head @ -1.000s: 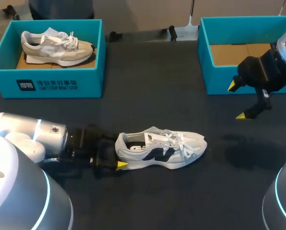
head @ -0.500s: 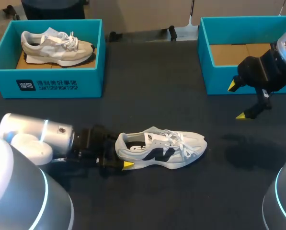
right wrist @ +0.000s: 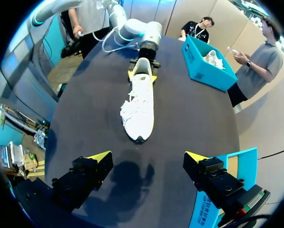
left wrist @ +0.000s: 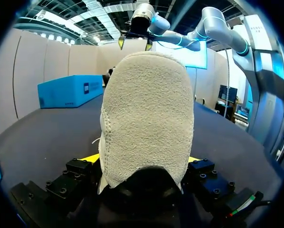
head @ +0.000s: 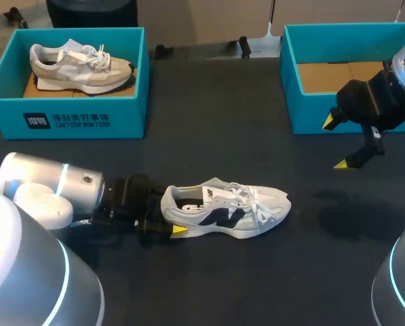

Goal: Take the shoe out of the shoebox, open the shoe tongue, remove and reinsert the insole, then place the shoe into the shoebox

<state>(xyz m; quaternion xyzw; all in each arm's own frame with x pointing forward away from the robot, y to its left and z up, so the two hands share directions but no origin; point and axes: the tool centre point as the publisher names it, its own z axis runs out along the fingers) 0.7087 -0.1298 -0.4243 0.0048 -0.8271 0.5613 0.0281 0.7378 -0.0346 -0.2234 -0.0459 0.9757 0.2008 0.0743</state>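
left tool holds the heel of the shoe

the white shoe (head: 222,210) stands on its sole on the dark table (head: 209,136), outside both boxes. the left gripper (head: 167,219) clamps its heel from two sides. the right gripper (head: 336,142) hangs with fingers wide apart, just before the right teal shoebox (head: 304,115).

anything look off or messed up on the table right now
Nothing stands out. The white shoe sits upright on its sole, heel gripped by the left gripper, laces loose but undamaged. The beige shoe lies neatly in its shoebox; nothing is spilled.
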